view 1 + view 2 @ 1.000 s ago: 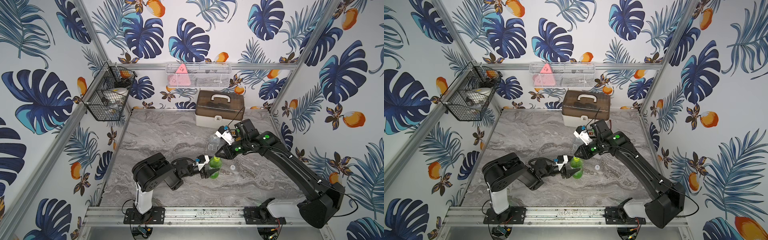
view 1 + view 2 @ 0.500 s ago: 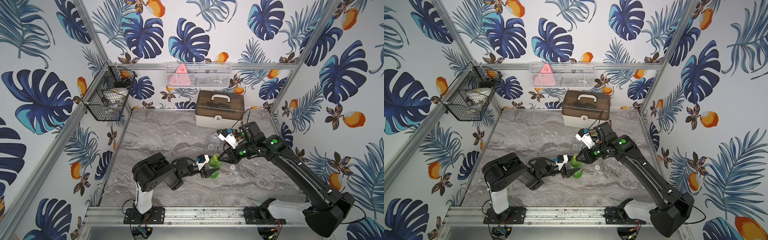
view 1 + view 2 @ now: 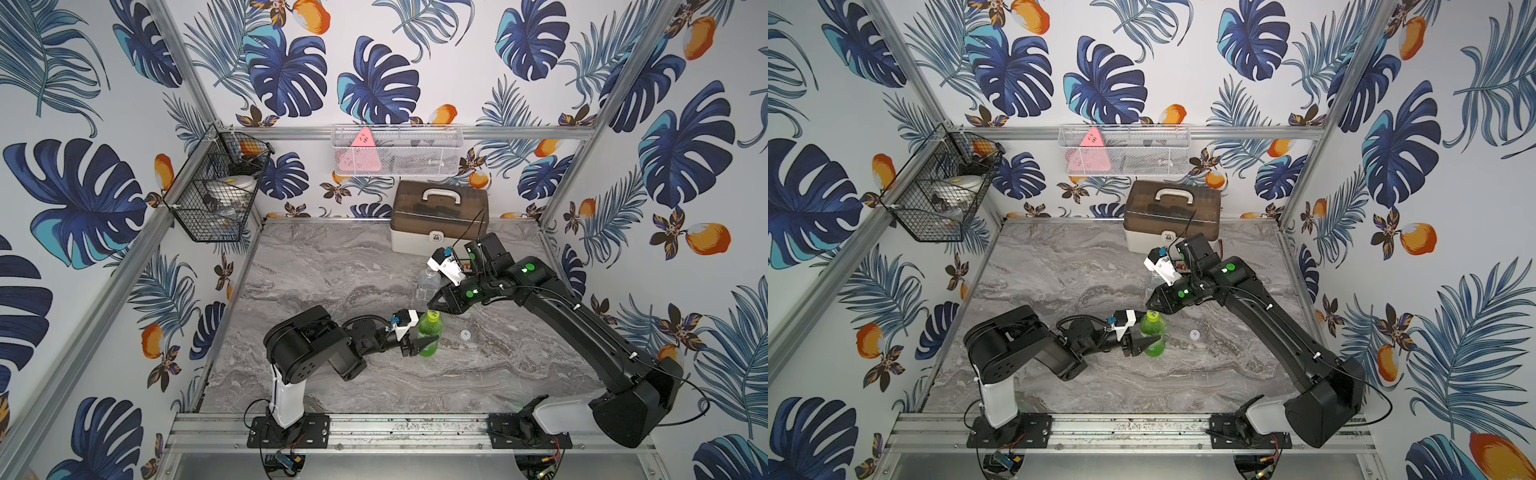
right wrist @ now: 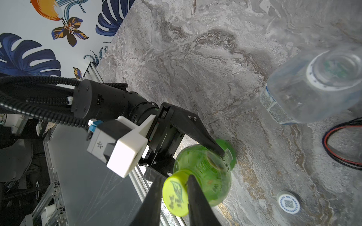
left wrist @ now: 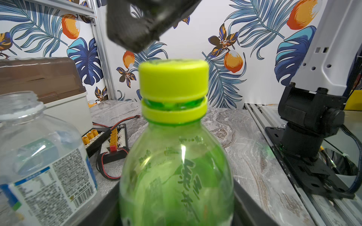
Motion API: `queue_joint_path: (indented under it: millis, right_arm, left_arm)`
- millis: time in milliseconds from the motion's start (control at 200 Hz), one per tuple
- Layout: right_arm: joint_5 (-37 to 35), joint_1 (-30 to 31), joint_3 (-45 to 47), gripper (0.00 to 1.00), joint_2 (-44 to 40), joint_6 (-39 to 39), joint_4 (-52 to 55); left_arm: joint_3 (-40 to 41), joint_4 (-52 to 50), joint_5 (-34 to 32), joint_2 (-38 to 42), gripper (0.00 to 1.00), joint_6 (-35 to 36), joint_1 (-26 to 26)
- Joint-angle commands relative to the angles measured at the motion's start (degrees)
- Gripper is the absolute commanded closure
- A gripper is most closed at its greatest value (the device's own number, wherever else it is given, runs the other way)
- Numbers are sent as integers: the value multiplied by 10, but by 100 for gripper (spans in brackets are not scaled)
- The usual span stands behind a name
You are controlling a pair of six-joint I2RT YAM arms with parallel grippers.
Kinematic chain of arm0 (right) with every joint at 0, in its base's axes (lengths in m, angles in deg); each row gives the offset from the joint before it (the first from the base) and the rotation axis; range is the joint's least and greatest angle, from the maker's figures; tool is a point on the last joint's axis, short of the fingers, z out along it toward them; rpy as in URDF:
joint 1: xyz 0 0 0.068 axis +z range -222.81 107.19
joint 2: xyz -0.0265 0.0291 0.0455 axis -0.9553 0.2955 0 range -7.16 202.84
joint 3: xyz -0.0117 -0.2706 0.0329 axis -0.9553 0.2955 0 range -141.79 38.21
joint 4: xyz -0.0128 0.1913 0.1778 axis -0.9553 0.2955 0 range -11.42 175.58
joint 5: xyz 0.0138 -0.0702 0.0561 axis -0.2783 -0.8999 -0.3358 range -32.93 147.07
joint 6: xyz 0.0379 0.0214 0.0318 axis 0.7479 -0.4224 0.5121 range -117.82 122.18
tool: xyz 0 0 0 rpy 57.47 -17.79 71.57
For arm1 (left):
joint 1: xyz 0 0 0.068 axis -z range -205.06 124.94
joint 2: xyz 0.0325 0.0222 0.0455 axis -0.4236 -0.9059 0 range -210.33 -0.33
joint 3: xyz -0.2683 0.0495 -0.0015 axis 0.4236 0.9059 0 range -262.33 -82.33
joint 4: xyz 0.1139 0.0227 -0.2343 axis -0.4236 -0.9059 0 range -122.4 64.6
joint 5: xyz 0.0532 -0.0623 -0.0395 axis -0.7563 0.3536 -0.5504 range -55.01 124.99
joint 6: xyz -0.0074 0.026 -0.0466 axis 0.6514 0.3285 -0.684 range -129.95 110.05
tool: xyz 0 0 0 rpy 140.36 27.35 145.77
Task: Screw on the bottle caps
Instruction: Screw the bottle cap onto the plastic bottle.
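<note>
- left gripper point(image 3: 426, 337) clamped on green bottle point(image 5: 176, 166); bottle upright
- right gripper point(image 4: 174, 176) released, fingers slightly apart; yellow-green cap point(image 5: 173, 78) just under its tips, on the bottle's neck
- whitish cap point(image 4: 289, 203) lies apart from both grippers

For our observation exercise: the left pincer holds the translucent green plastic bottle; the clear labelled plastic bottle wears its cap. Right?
No: the clear labelled plastic bottle is uncapped, its mouth open in the left wrist view. The rest is right.

The green bottle point(image 5: 176, 172) is cropped mid-body.
</note>
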Motion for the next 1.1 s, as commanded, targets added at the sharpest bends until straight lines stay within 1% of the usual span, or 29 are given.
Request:
queue_joint_path:
  millis: [0, 335, 405, 615, 630, 755, 825, 911, 1006, 1091]
  right_arm:
    - [6, 1, 8, 76, -1, -9, 6]
    - [1, 1, 26, 78, -22, -10, 26]
    - [9, 0, 26, 80, -29, -7, 34]
    - [15, 2, 59, 80, -57, 17, 31]
    - [14, 17, 63, 80, -58, 19, 32]
    - [10, 36, 82, 79, -77, 29, 31]
    - [-7, 38, 64, 77, -85, 22, 46]
    - [-32, 38, 27, 72, -84, 3, 59]
    - [-59, 36, -5, 70, -58, -9, 59]
    - [-48, 36, -25, 70, -23, -3, 48]
  left_arm:
    - [5, -38, -13, -7, 33, 5, -2]
    - [6, -38, -22, -2, 32, 1, -1]
    - [5, -37, -27, -4, 32, -1, -2]
    - [2, -37, -30, -8, 32, -2, -2]
    - [3, -37, -31, -7, 33, -2, -2]
    - [3, -38, -27, -8, 32, -2, -1]
    - [4, -37, -24, -8, 33, -2, -2]
    - [4, -37, -20, -8, 33, -1, -2]
    - [2, -37, -14, -9, 32, 2, -2]
    - [4, -37, -14, -9, 32, 2, -2]
